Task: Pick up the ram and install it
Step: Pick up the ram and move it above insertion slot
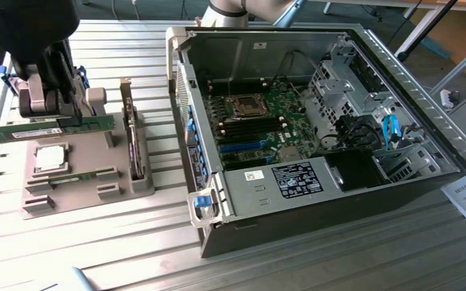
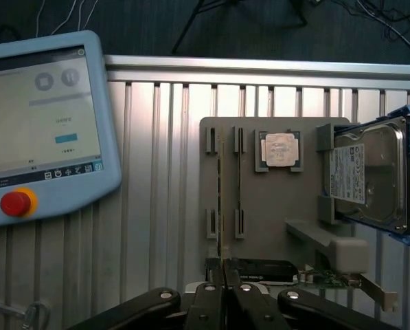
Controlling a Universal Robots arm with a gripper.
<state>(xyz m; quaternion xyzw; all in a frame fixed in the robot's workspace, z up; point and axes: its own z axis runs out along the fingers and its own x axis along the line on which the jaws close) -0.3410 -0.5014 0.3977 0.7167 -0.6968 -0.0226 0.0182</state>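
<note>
My gripper [image 1: 51, 112] is shut on the ram [image 1: 31, 130], a long green stick held level just above the far end of the grey parts tray [image 1: 95, 159]. A second green stick [image 1: 71, 179] lies in a tray slot in front of the square silver processor [image 1: 51, 156]. In the wrist view my gripper [image 2: 223, 295] has its fingers closed on the ram, looking down on the tray [image 2: 273, 199], where the slotted stick [image 2: 220, 199] shows edge-on. The open computer case [image 1: 427, 151] lies to the exterior view's right, with its motherboard [image 1: 253, 124] exposed.
A hard drive [image 1: 133, 142] sits in a blue holder at the far end of the tray; it also appears in the wrist view [image 2: 366, 172]. A teach pendant [image 2: 40, 124] lies on the slatted table [image 1: 95, 242]. A green card with a metal bracket [image 2: 328, 278] stands in the tray.
</note>
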